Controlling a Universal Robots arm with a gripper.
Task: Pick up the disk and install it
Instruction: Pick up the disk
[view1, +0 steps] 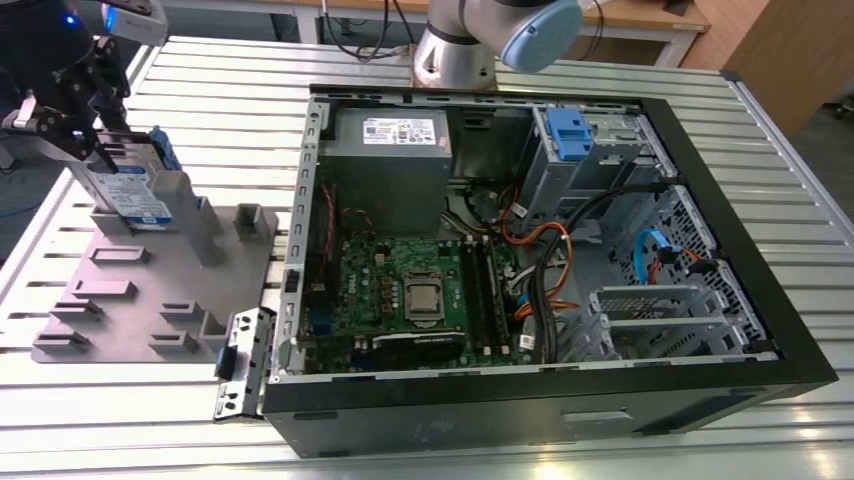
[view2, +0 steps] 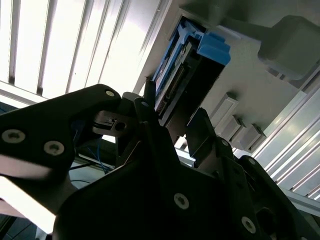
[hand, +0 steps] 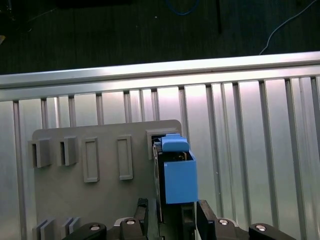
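disk: one disk (view1: 138, 200), silver-grey with a blue carrier, stood on edge in a slot at the far corner of the grey plate (view1: 160, 285).
claw: one gripper (hand: 172, 204) was down over the disk's top edge. its two fingers (hand: 142, 210) were spread, one on each side, and in the first wrist view a strip of plate showed between one finger and the disk (so not clamped).
plate: one, flat on the slatted metal table (view1: 240, 70), at the exterior view's left of the case.
holders: in the first wrist view two raised blocks and two hollow frames sat in a row beside the disk, with more near the plate's other edge.
computer case: one open black case (view1: 534, 405), well apart from the disk. it held one grey power supply (view1: 391, 150), one green board (view1: 400, 290) and one blue caddy (view1: 567, 135).
in the way: in the exterior view the gripper hid the disk's upper edge, and a grey post (view1: 200, 228) stood just beside the disk.
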